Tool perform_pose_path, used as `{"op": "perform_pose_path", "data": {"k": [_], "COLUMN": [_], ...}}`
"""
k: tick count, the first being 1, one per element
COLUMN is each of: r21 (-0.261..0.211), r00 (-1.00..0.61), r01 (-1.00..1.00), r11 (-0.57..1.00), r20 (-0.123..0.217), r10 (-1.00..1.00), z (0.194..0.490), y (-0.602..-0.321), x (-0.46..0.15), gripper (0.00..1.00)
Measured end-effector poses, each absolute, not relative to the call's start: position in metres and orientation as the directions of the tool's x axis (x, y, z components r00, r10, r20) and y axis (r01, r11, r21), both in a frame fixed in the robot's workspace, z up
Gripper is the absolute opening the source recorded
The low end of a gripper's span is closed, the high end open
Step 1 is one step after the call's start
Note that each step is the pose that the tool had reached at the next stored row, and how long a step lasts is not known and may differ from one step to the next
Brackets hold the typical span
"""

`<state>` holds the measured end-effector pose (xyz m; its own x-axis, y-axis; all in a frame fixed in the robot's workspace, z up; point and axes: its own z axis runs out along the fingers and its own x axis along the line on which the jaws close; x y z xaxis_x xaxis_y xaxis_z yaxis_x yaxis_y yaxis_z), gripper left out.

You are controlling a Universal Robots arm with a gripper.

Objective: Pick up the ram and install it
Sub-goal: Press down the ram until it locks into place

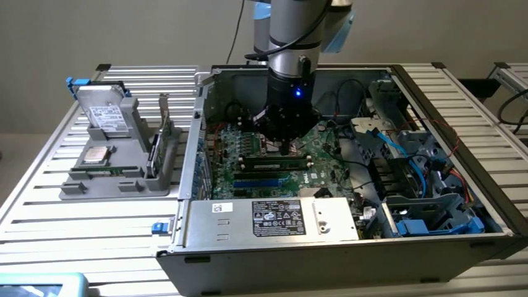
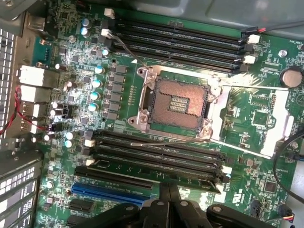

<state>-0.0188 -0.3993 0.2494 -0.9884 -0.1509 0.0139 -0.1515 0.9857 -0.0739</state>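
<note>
Inside case, claw above ram.

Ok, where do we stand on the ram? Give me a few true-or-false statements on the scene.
1. The gripper is down inside the open computer case, over the motherboard. True.
2. The CPU socket is covered by a cooler. False: it is open, its contact field bare.
3. The ram is held high above the case. False: it lies along the memory slots on the motherboard, just under the gripper.
4. A blue slot sits near the black memory slots. True.
</note>
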Motion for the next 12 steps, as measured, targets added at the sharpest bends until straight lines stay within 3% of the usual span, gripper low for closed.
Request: {"op": "perform_pose_path", "data": {"k": [12], "r21": [-0.075], "r00": [-0.996], "r01": [-0.088], "r11": [0.993], "r20": [0.009], "r10": [-0.087], "z": [0.2494], "y": [-0.3993], "x": [-0.0188], "gripper": [0.11]}}
